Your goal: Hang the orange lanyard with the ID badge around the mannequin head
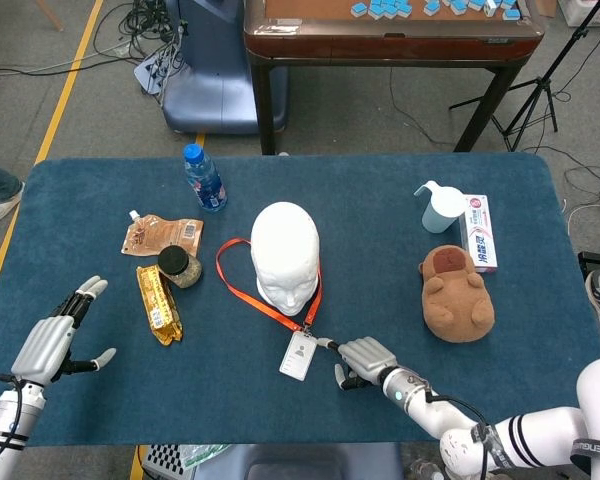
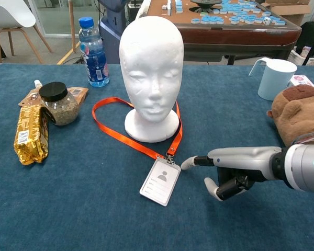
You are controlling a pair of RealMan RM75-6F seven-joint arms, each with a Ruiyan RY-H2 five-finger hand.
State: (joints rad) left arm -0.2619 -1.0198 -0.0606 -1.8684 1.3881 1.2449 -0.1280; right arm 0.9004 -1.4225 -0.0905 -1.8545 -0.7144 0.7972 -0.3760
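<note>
The white mannequin head (image 1: pixel 285 255) (image 2: pixel 152 68) stands upright mid-table. The orange lanyard (image 1: pixel 242 288) (image 2: pixel 115 137) lies flat on the cloth, looped around the head's base, not over it. Its ID badge (image 1: pixel 299 355) (image 2: pixel 160 181) lies face up in front of the head. My right hand (image 1: pixel 365 358) (image 2: pixel 231 168) hovers low just right of the badge, holding nothing; one fingertip (image 2: pixel 187 163) points at the badge clip with a small gap. My left hand (image 1: pixel 55 340) hovers above the table's near left, fingers spread, empty, seen only in the head view.
Left of the head lie a water bottle (image 2: pixel 93 52), a black-lidded jar (image 2: pixel 59 103), a gold snack pack (image 2: pixel 31 133) and a brown pouch (image 1: pixel 162 236). On the right stand a white jug (image 2: pixel 276 77), a toothpaste box (image 1: pixel 479 232) and a brown plush toy (image 1: pixel 458 293).
</note>
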